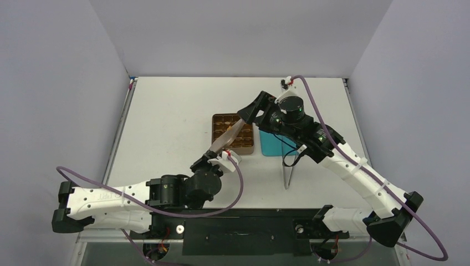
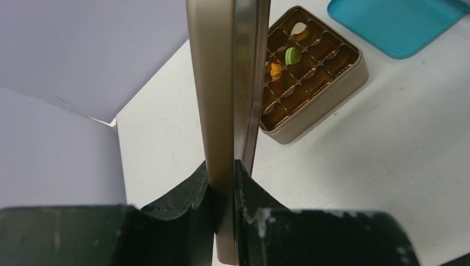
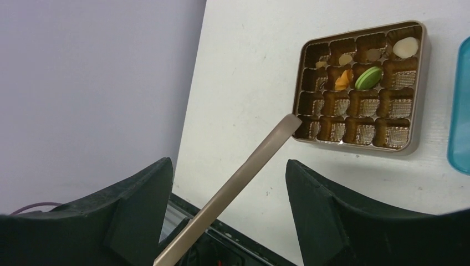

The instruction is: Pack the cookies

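- left tool (image 2: pixel 224 173) clamped tight on the gold lid (image 2: pixel 213 83), far edge out by the tin (image 3: pixel 354 147)
- cookies (image 3: pixel 368 77): only a handful sitting in the tin, most slots bare, so loads left to pack imo
- right tool (image 3: pixel 227 166) jaws wide apart, holding nothing

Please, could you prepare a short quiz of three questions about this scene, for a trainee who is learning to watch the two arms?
1. True or false: the left pincer is shut on the gold lid.
2. In the tin, what colour is the cookie in the compartment next to the orange cookie? A) green B) blue C) red
3. Fill in: the right pincer holds nothing; its jaws stand ____.

Key: 1 true; 2 A, the green cookie; 3 open.
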`<state>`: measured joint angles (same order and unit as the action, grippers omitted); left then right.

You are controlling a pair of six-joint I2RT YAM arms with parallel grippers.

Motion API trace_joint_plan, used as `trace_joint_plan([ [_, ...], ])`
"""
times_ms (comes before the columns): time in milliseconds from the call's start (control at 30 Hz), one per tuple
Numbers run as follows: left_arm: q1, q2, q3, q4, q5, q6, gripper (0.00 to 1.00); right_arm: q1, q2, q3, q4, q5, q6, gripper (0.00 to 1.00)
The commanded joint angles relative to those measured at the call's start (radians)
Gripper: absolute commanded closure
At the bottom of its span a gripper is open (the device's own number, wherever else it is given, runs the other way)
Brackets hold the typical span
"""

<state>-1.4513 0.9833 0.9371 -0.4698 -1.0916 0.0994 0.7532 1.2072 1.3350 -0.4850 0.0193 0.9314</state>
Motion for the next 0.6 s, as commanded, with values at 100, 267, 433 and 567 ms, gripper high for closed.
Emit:
trace_joint_plan([
  [100, -0.030, 0.013, -0.034, 0.187, -0.146, 0.112, 1.00, -0.005, 0.013, -0.052, 0.106, -0.089, 0.073, 0.30],
  [267, -0.064, 0.070, -0.061, 0.280, -0.222, 0.195, 1.00, -0.004, 0.021, -0.090, 0.124, -0.115, 0.087, 0.30],
  [433, -0.098, 0.130, -0.073, 0.370, -0.285, 0.294, 1.00, -0.004, 0.038, -0.104, 0.141, -0.160, 0.088, 0.31],
  [567, -0.109, 0.141, -0.082, 0.409, -0.302, 0.329, 1.00, -0.004, 0.043, -0.114, 0.142, -0.177, 0.079, 0.36],
])
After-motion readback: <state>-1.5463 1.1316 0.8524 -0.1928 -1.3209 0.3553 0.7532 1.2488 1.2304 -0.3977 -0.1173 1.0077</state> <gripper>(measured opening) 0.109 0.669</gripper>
